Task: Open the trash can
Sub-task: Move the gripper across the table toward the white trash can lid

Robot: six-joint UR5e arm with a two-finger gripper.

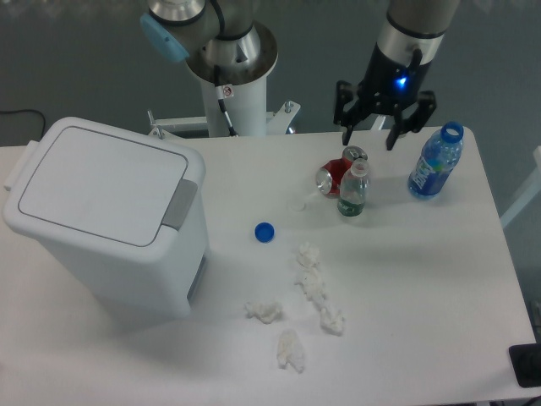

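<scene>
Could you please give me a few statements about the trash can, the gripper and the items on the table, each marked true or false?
1. The lid of the trash can is shut. True.
2. The gripper is pressing the grey button. False: it hangs open above the far side of the table, well apart from the bin.
3. A loose blue cap lies on the table. True.
4. The large blue bottle is lying on its side. False: it stands upright.
5. The crumpled tissues are inside the bin. False: they lie on the table.
</scene>
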